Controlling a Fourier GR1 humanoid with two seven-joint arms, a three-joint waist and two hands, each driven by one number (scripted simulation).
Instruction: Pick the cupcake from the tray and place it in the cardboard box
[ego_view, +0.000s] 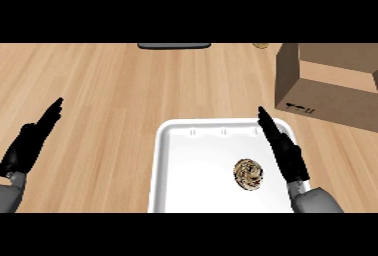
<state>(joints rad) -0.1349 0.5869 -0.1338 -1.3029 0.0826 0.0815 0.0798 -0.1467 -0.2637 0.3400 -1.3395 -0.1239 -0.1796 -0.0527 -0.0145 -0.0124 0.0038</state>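
A: Your right hand (284, 147) sits over the tray (177, 165) at its right rim, fingers straight, holding nothing. The cupcake (249, 174) lies in the tray just left of that hand.

B: Risk?

A: Close off-centre and you may nudge it across the tray. The cardboard box (328, 85) lies beyond the tray's far right corner; its opening faces up, so you could clip a flap. Your left hand (29, 142) rests open, well left of the tray.

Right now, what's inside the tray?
The white tray holds one cupcake, lying right of its centre. The right hand, fingers straight, hangs over the tray's right rim and hides that strip; the tray's near edge is out of view.
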